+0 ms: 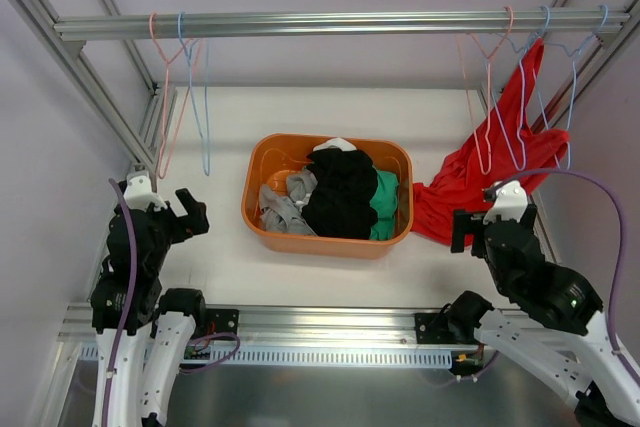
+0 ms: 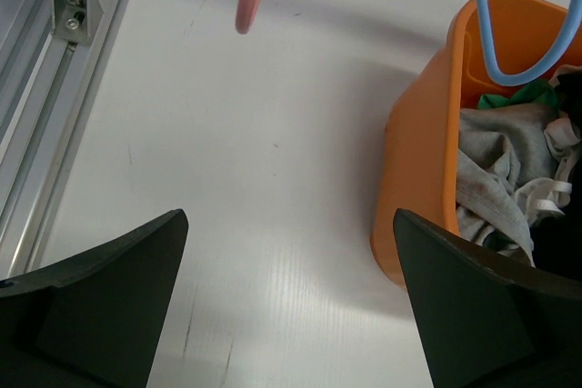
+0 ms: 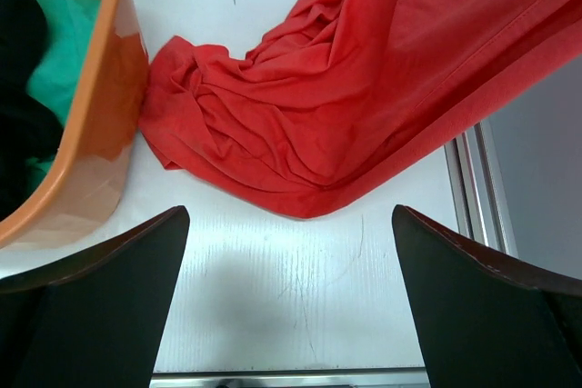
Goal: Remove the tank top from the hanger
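A red tank top (image 1: 470, 182) hangs from a blue hanger (image 1: 522, 97) at the right end of the rail (image 1: 330, 23). Its lower part lies crumpled on the white table beside the basket. The right wrist view shows the red tank top (image 3: 364, 88) just ahead of my right gripper (image 3: 289, 220), which is open, hovers over bare table and touches nothing. From above, my right gripper (image 1: 472, 225) sits below the cloth's lower edge. My left gripper (image 1: 188, 217) is far off at the left, and in its wrist view the left gripper (image 2: 289, 224) is open and holds nothing.
An orange basket (image 1: 262, 162) with black, grey and green clothes stands mid-table, between the arms. Bare pink and blue hangers (image 1: 165, 97) dangle at the rail's left, with others at the right beside the tank top. Metal frame posts (image 1: 110, 117) line both sides.
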`<state>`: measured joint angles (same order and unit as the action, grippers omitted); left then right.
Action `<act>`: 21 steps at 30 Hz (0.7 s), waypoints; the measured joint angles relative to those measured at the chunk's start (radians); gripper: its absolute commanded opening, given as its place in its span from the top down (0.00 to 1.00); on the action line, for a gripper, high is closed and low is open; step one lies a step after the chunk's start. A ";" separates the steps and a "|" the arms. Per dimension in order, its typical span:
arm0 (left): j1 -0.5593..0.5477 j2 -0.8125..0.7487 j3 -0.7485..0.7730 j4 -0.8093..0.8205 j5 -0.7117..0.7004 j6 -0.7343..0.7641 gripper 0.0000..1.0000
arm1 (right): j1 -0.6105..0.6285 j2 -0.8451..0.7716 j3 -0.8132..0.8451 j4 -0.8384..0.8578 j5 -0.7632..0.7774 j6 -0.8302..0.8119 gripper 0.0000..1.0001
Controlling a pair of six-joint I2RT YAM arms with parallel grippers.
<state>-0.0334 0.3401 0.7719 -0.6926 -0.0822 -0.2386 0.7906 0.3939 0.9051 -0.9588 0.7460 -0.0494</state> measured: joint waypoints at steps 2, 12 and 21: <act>0.000 -0.006 -0.006 0.001 -0.001 0.000 0.01 | 0.000 0.025 -0.013 0.000 0.007 0.010 0.01; 0.000 0.027 -0.018 0.008 0.005 0.000 0.01 | 0.000 0.069 -0.014 0.005 0.028 0.049 0.01; -0.007 0.025 -0.019 0.021 0.023 0.000 0.01 | 0.000 0.072 -0.014 0.005 0.029 0.064 0.00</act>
<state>-0.0402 0.3653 0.7528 -0.6716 -0.0593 -0.2382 0.7906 0.4656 0.8906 -0.9539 0.7750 0.0151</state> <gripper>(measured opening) 0.987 0.993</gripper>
